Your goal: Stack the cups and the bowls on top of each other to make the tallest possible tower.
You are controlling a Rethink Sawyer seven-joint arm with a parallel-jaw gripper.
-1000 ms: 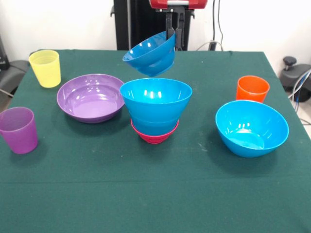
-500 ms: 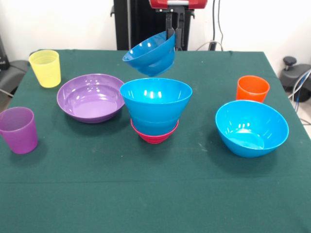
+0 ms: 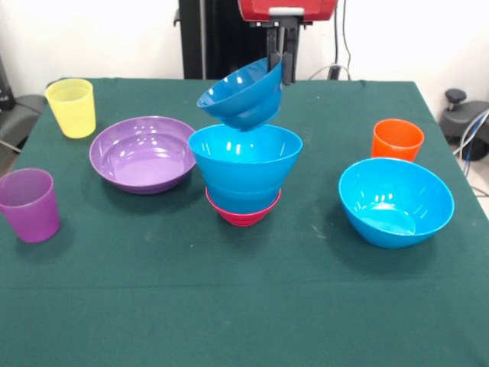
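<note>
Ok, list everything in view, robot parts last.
Held bowl: one, blue, tilted, gripped by its rim above the stack.
Stack: one, blue bowl on a magenta bowl, table centre.
Loose bowl: one, blue, right of the stack.
Purple bowl: one, left of the stack.
Yellow cup: one, far left corner.
Purple cup: one, left edge.
Orange cup: one, behind the loose bowl.
Table: one, green cloth.
Tool: one, black, shut on the held bowl's rim.

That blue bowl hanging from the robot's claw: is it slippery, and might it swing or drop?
Probably slippery: the held blue bowl is glossy, and the gripper pinches only its rim. It hangs tilted, so it may swing. It looks like light, stiff plastic, unlikely to break if it drops into the stacked blue bowl.
</note>
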